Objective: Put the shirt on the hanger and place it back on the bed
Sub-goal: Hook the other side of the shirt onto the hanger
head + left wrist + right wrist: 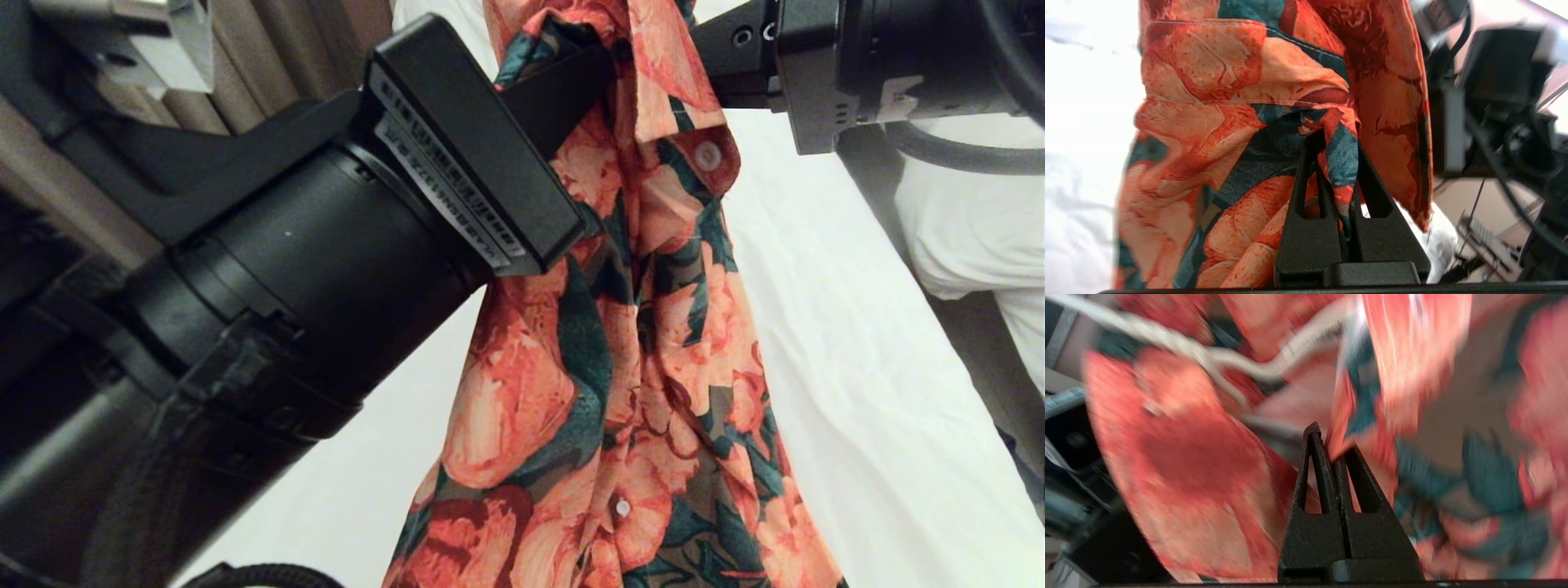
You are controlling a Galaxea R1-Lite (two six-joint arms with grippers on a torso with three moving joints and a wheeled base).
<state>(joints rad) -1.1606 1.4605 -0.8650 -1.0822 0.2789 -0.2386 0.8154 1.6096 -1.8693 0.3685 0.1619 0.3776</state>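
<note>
My left hand (1337, 163) is clamped on the shirt (620, 392), held up above the bed (857, 367). My right hand (1331, 451) is pinched together on a shirt edge, beside the hanger (1208, 359).

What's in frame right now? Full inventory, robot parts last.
shirt: 1, orange-pink flowers on dark green, hanging in the air over the bed between both grippers.
buttons: 2 showing, white, down the shirt's front.
hanger: 1, cream-white wire, up against the shirt's cloth in the right wrist view; blurred, so whether it is threaded in is unclear.
bed: 1, white sheet, under and behind the shirt.
bedding: white, beyond the right edge of the bed.
curtain: 1, beige, pleated, upper left of the head view.
left gripper: 1, black, shut on a fold of the shirt.
right gripper: 1, black, shut on the shirt's edge, near the hanger.
</note>
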